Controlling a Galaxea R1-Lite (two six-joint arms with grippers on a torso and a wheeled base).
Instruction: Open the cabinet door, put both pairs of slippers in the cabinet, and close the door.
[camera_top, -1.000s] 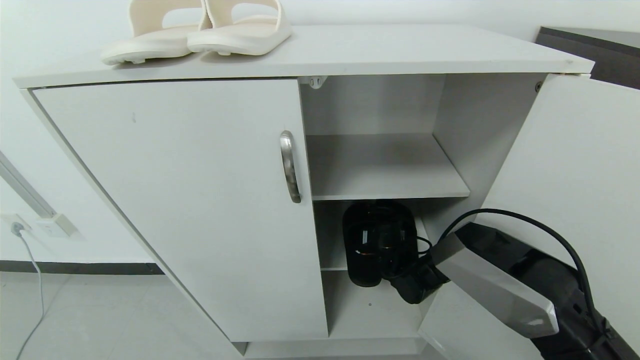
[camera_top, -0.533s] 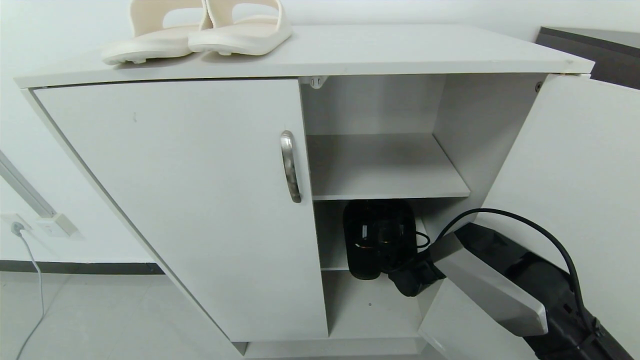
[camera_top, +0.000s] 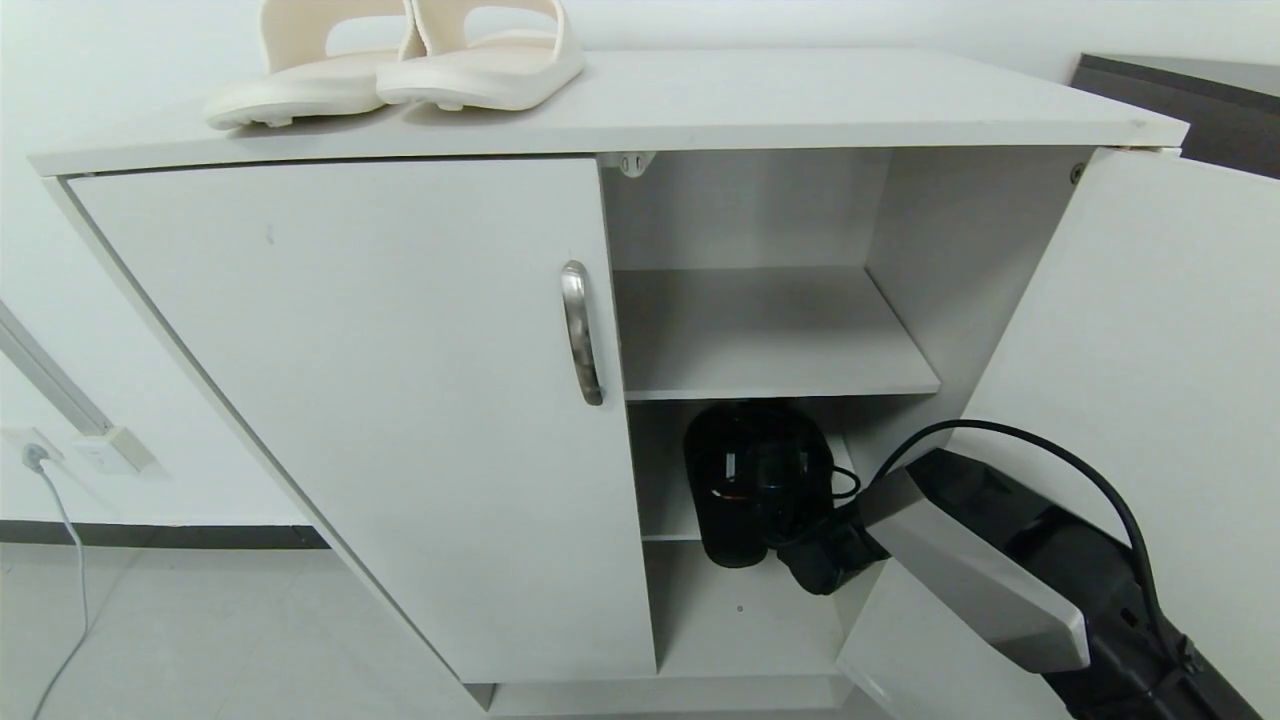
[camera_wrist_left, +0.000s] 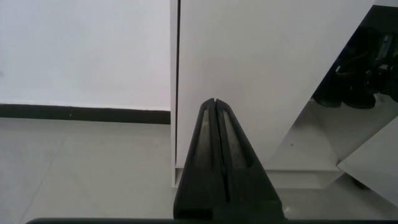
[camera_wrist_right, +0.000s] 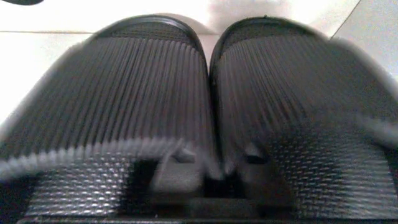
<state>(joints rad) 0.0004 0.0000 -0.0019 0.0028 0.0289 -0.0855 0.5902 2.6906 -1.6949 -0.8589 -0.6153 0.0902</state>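
I see fine ribbing on the black slippers (camera_wrist_right: 149, 93). The cream slippers (camera_top: 470, 80) are plain, the cabinet (camera_top: 330, 400) white, its handle (camera_top: 580, 332) silver.

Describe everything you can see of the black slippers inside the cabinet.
The black slippers are a pair, side by side with inner edges touching. Each has a wide ribbed strap and a footbed with a fine diamond pattern; the material looks like soft rubber. They are in the open right half of the cabinet, below the upper shelf. The right gripper is letting go of them at the heel end, between the two. Whether they rest on a lower shelf cannot be told.
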